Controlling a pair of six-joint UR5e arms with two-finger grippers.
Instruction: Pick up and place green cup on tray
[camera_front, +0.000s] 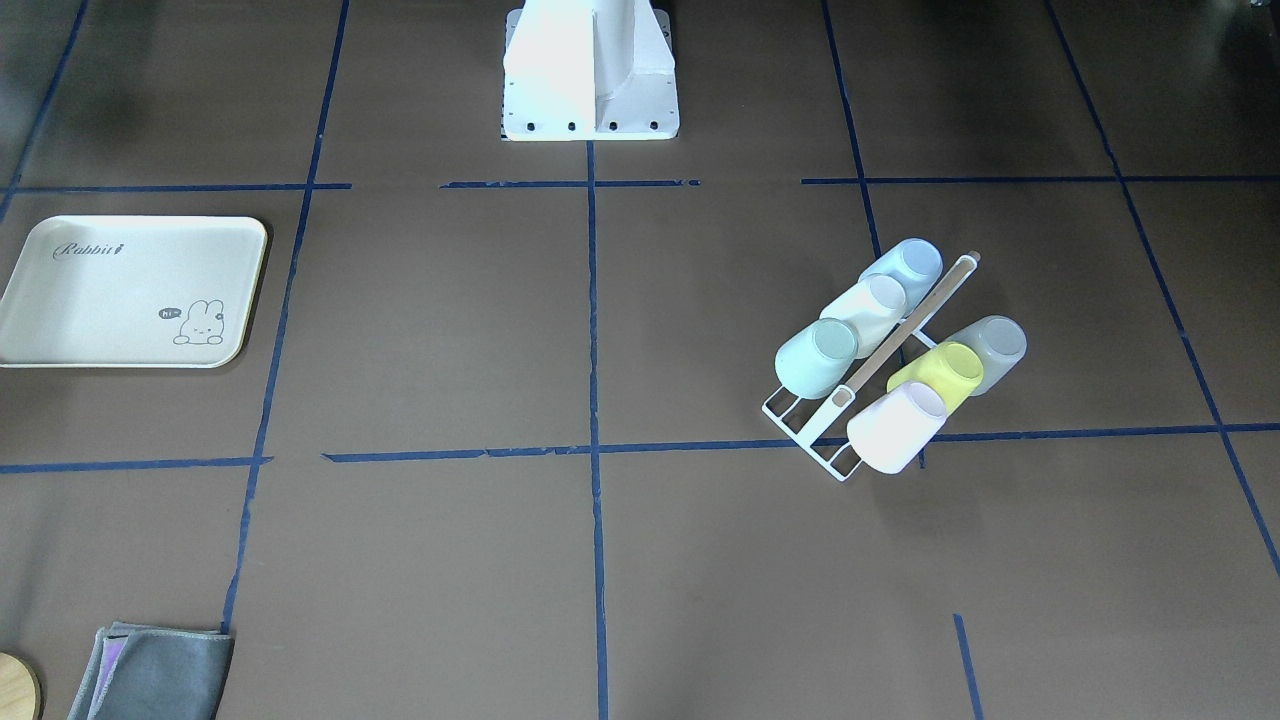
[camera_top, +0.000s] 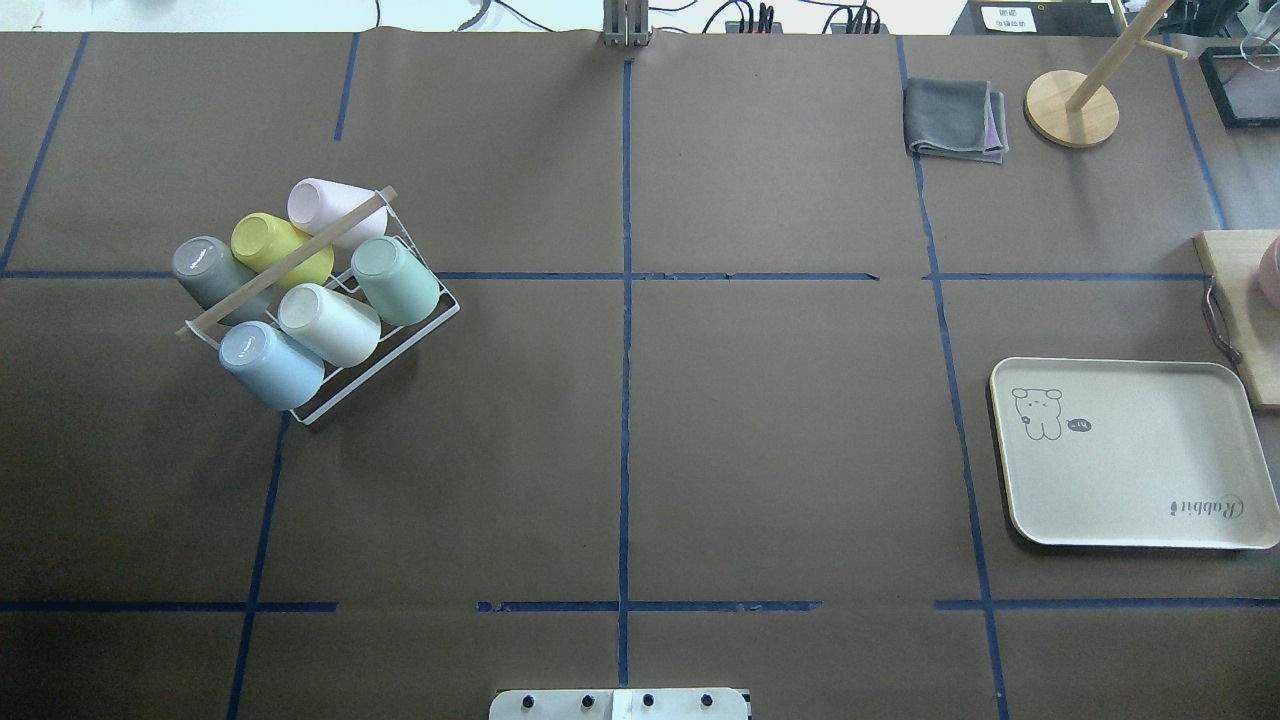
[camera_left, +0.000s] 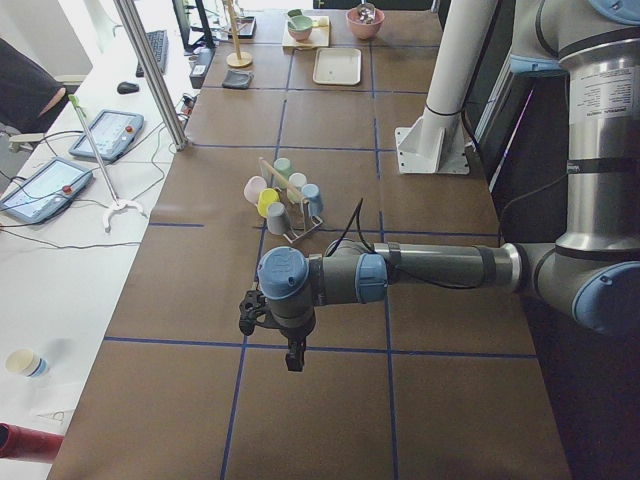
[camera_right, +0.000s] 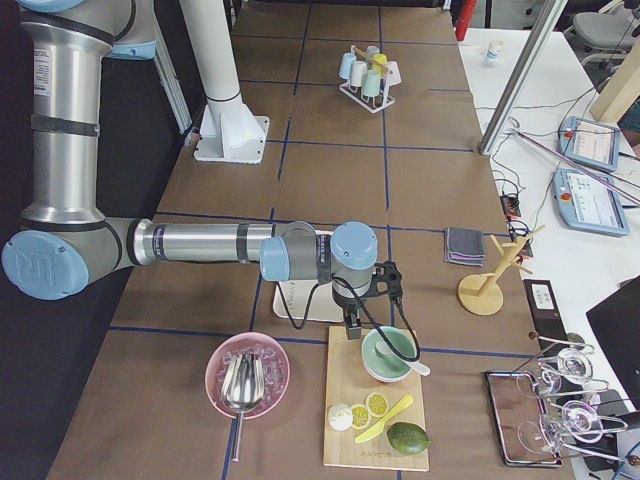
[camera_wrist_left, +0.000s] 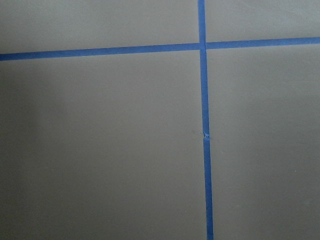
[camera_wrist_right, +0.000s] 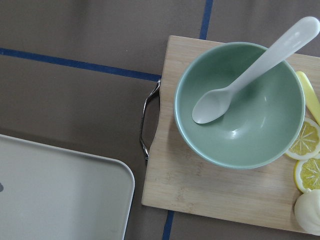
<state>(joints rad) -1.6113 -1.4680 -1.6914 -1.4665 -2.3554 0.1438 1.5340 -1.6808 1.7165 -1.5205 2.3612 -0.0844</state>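
The pale mint-green cup (camera_top: 395, 280) lies tilted on a white wire rack with a wooden handle (camera_top: 290, 259) at the table's left; it also shows in the front view (camera_front: 815, 357). The cream Rabbit tray (camera_top: 1130, 470) lies empty at the right, also in the front view (camera_front: 120, 300), and its corner shows in the right wrist view (camera_wrist_right: 60, 195). My left gripper (camera_left: 294, 357) hangs over bare table, far from the rack; I cannot tell if it is open or shut. My right gripper (camera_right: 352, 330) hangs over the tray's edge beside a cutting board; I cannot tell its state either.
The rack also holds pale blue (camera_top: 270, 365), yellow-green (camera_top: 268, 245), cream, grey and pink cups. A wooden board (camera_wrist_right: 200, 185) with a green bowl (camera_wrist_right: 240, 105), spoon and lemon slices lies beside the tray. A grey cloth (camera_top: 955, 120) and a wooden stand (camera_top: 1072, 108) are at the far right.
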